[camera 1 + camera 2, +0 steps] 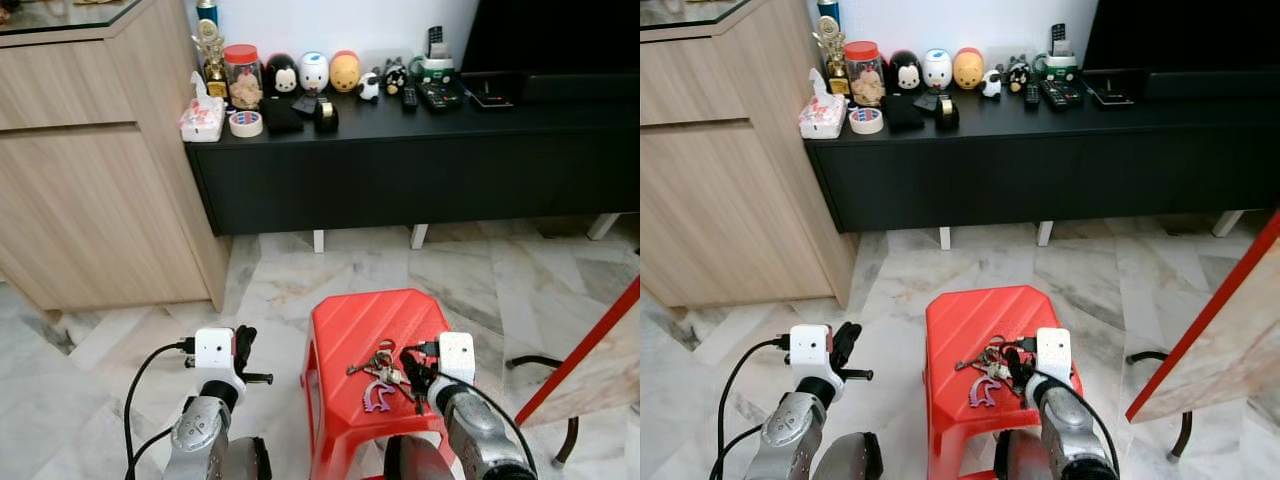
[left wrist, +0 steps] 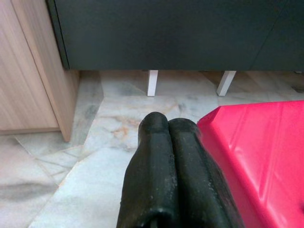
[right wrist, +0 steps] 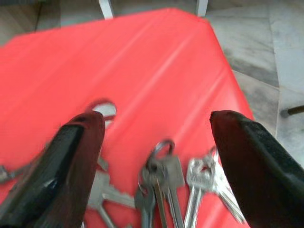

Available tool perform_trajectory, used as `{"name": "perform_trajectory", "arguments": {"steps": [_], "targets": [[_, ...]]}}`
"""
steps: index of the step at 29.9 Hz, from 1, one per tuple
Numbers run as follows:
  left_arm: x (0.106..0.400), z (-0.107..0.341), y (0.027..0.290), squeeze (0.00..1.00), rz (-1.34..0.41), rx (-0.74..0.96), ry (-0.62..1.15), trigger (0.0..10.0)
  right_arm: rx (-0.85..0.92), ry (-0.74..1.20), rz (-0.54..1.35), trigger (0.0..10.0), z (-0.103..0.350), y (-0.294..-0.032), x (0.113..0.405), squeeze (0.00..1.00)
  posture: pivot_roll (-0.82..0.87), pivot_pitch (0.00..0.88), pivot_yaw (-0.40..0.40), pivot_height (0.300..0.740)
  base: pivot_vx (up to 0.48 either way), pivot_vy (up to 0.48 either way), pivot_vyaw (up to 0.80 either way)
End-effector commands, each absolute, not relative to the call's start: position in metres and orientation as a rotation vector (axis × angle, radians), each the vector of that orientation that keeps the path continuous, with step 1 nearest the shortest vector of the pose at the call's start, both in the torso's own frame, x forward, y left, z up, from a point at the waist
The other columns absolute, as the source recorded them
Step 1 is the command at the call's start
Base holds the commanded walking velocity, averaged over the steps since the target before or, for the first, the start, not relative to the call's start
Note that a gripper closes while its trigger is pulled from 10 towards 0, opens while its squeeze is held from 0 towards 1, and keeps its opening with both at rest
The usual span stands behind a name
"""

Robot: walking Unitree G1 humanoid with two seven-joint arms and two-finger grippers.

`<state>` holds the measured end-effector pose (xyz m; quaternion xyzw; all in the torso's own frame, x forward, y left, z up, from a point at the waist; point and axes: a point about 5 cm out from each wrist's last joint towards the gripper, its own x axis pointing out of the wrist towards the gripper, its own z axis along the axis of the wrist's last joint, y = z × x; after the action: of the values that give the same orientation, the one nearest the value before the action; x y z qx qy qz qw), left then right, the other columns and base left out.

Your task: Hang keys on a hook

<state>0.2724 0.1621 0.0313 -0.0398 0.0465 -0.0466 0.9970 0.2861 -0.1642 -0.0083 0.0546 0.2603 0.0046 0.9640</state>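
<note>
We see right gripper point(image 3: 156, 128) jaws wide over keys point(image 3: 164, 178) on red stool point(image 1: 375, 325). Left gripper point(image 2: 168, 142) jaws closed, empty, left of stool.

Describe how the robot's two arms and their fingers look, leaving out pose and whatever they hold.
Both arms are silver metal with rounded, ribbed segments. Each wrist carries a small white box-shaped camera housing, and thin black cables loop from it. The left gripper and right gripper each end in two long black fingers with a matt, slightly pitted surface and rounded tips.
</note>
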Motion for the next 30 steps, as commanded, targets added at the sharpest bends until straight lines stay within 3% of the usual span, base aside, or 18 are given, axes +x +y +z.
{"name": "perform_trajectory", "arguments": {"steps": [1,18,30], "targets": [[0.271,0.031,0.162,0.0,-0.095,-0.067,0.098,10.0,0.14,0.537,-0.016,10.0,-0.009,-0.165,0.288,0.0,-0.01,0.075,-0.01,0.607,0.0,0.0,0.0],[0.276,0.033,0.171,0.0,-0.1,-0.044,0.083,10.0,0.101,0.576,0.036,10.0,-0.006,-0.157,0.296,0.0,0.02,0.14,-0.032,0.607,0.0,0.0,0.0],[0.273,0.041,0.156,0.0,-0.132,-0.065,0.039,10.0,0.056,0.583,0.049,10.0,-0.01,-0.167,0.29,0.0,0.02,0.194,-0.042,0.607,0.0,0.0,0.0]]}}
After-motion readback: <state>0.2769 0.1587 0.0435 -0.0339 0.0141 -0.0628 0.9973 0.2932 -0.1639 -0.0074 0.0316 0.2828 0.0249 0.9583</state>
